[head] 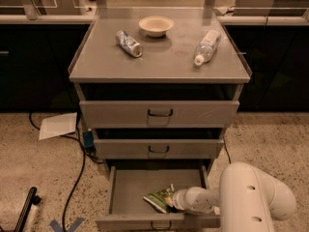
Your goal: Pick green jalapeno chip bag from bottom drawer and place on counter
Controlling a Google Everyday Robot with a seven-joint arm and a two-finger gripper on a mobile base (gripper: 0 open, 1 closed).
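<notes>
In the grey bottom drawer [130,187], crinkled green jalapeno chip bag [158,199] against the pincer [173,200], grip unclear.

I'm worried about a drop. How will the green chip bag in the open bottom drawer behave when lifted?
Probably floppy: the chip bag looks crinkled and lies flat in the bottom drawer, so it may sag where unsupported. Likely light, being a small thin pouch. The gripper is at its right end, inside the drawer.
</notes>
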